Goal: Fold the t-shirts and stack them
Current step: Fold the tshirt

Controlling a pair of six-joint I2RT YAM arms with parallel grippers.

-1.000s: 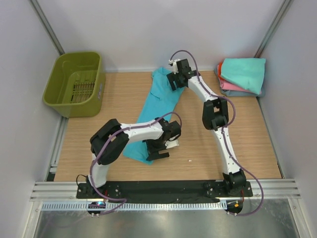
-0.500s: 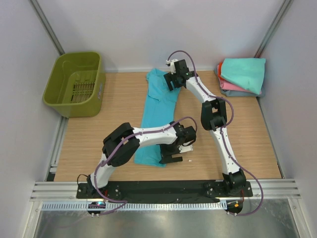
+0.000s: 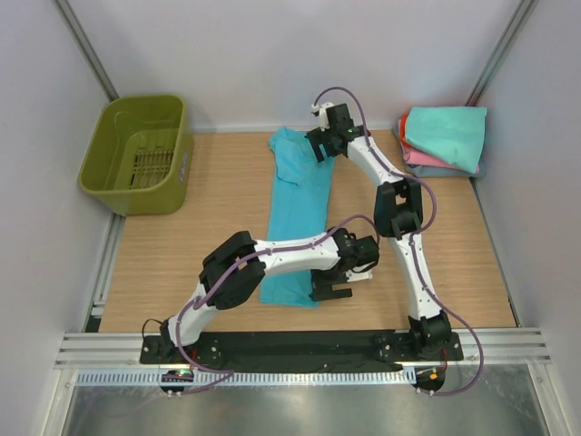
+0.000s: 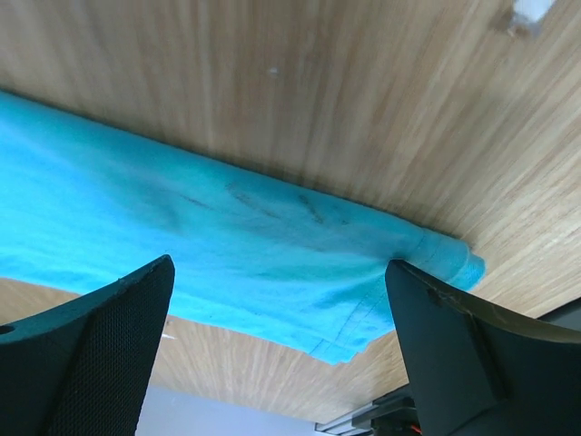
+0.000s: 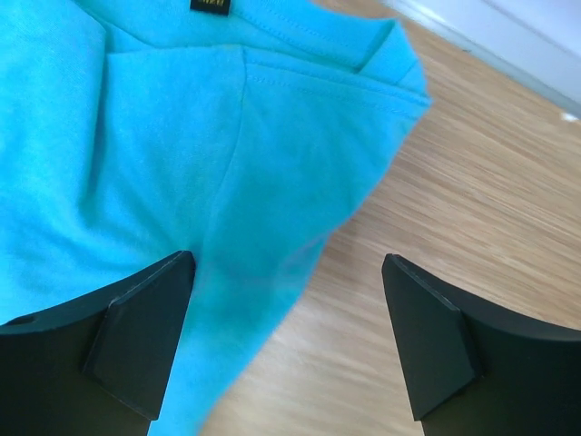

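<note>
We see the turquoise t-shirt (image 3: 300,204) stretched from the far edge of the table (image 3: 218,227) toward its near edge. From above, the left tool (image 4: 280,272), fingers apart and empty, hides its near right corner. The right tool (image 5: 288,262), also apart, covers part of the collar end.

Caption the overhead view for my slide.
Left gripper and right gripper open at opposite ends of the turquoise shirt, folded stack far right.

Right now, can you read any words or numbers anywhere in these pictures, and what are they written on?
Dark neck tag on the turquoise t-shirt: it has gold marks, but the picture's edge cuts it off and it is too blurred to read.
Green basket: no words or numbers show.
Folded t-shirt stack: no words or numbers show.
</note>
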